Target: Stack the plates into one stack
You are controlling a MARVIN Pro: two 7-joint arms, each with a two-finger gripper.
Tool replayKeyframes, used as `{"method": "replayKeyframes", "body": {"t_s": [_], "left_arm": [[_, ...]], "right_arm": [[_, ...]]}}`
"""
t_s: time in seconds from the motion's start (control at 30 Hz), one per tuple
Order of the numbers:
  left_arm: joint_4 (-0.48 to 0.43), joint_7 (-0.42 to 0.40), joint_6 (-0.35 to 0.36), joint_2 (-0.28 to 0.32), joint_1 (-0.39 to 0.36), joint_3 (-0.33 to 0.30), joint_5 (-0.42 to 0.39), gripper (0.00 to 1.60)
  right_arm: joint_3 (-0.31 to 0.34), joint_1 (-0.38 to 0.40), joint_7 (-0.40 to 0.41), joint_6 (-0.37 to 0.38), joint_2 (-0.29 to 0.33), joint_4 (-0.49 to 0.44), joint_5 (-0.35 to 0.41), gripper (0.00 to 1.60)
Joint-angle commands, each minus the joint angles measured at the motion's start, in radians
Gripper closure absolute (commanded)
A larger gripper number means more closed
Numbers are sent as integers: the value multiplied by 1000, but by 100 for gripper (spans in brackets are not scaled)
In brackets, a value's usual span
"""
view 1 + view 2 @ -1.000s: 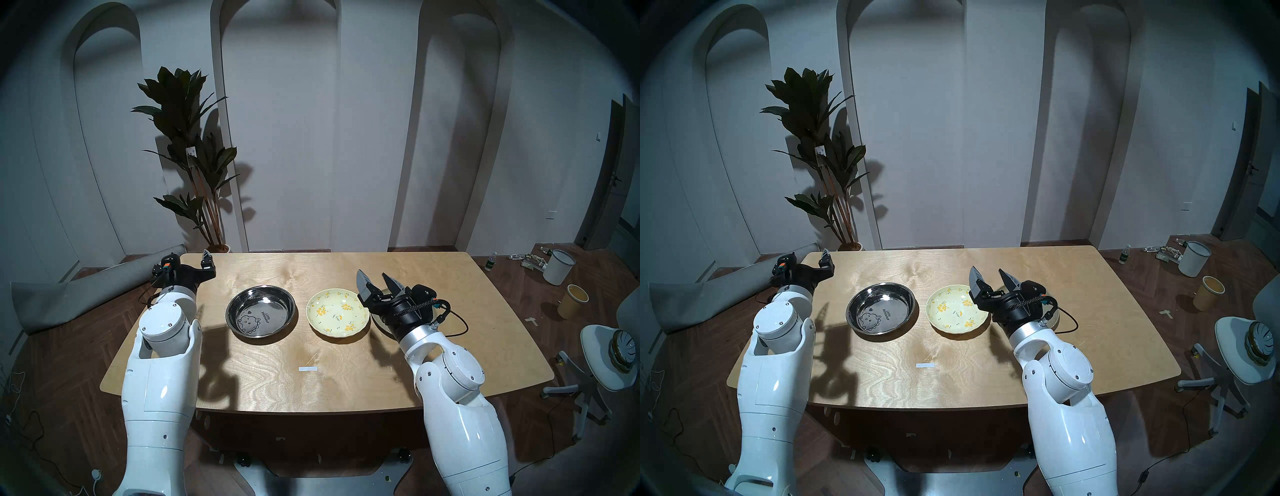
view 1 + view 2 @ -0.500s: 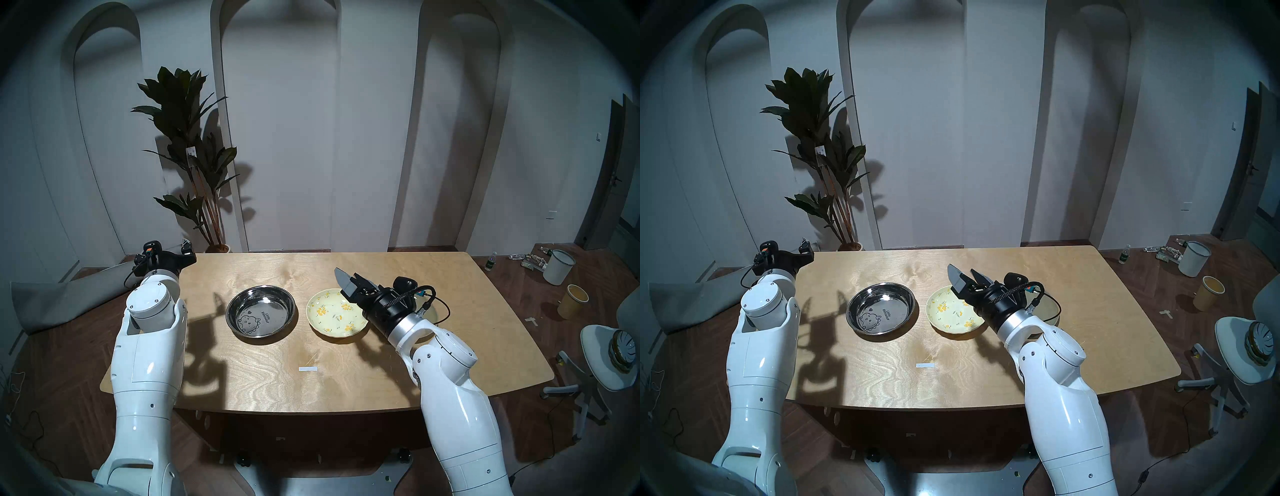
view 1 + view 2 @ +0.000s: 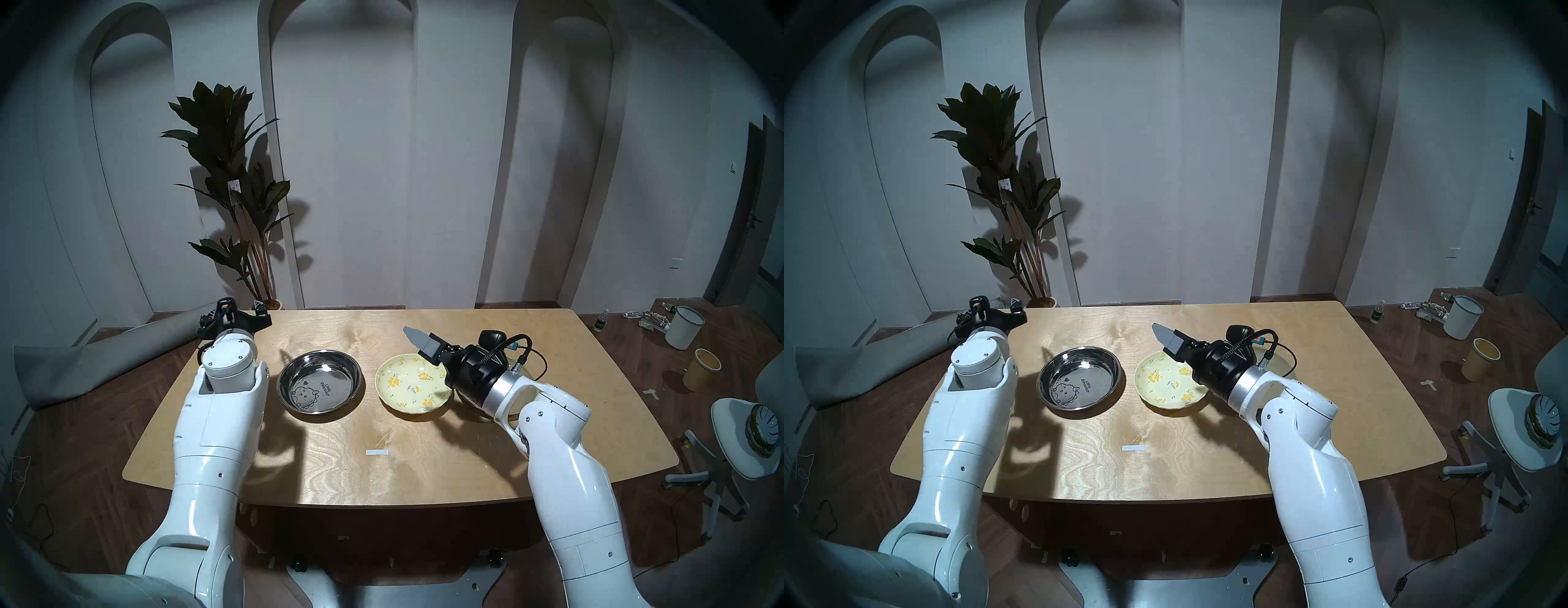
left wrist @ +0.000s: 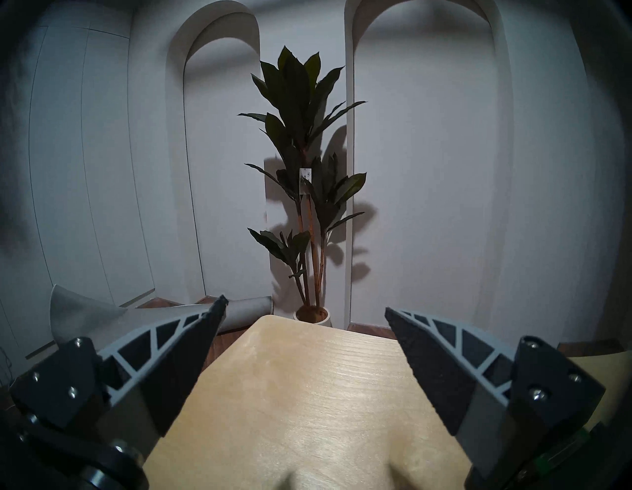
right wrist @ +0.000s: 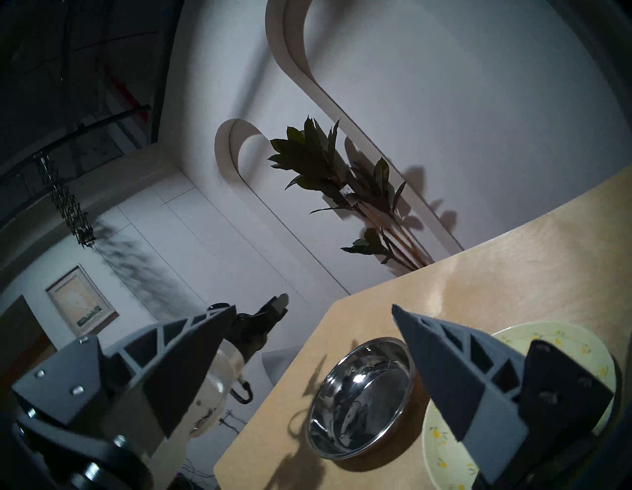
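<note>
Steel plate (image 3: pixel 320 380): deep, shiny, cartoon print on its floor; sits left of centre on the table (image 3: pixel 424 475), roughly midway between the near and far edges. Floral plate (image 3: pixel 409 383): pale yellow, just beside the steel plate on its right, a narrow strip of bare wood between the two rims. Olive-beige plate (image 3: pixel 524 373): only slivers show behind the right wrist, further toward the right edge; whether it touches the floral plate cannot be told. None is stacked yet. Right gripper (image 5: pixel 307 345): jaws spread wide, nothing between them, held level above the floral plate's right rim and aimed across toward the table's far-left corner; the floral plate lies directly beneath and to its left, the steel plate beyond it on the same line. Left gripper (image 4: pixel 305 328): jaws likewise apart and empty, level above the far-left corner, pointing off the table at the potted plant (image 4: pixel 301 178); the steel plate lies behind and to its right. Judgement: the right arm is the nearer to two plates. Open room: broad bare wood along the near edge, save for a white strip (image 3: pixel 376 452), and along the far edge.
</note>
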Motion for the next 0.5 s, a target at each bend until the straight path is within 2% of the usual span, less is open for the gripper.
{"method": "replayKeyframes", "body": {"t_s": [0.0, 0.13, 0.2, 0.23, 0.37, 0.47], "left_arm": [[40, 17, -63, 44, -103, -19, 14, 0], [34, -1, -58, 110, -136, -57, 10, 0], [32, -10, -58, 134, -155, -82, 10, 0], [18, -17, -60, 127, -147, -102, 11, 0], [47, -89, -73, 174, -184, -149, -10, 0], [66, -153, -82, 208, -181, -169, -27, 0]], "right_arm": [[-34, 68, 2, 53, -58, 18, 52, 0], [-48, 61, 3, 65, -60, 28, 56, 0], [-49, 59, 1, 70, -66, 31, 63, 0], [-49, 60, -1, 72, -66, 32, 64, 0], [-49, 58, -12, 83, -73, 41, 76, 0], [-62, 56, -17, 93, -75, 48, 99, 0]]}}
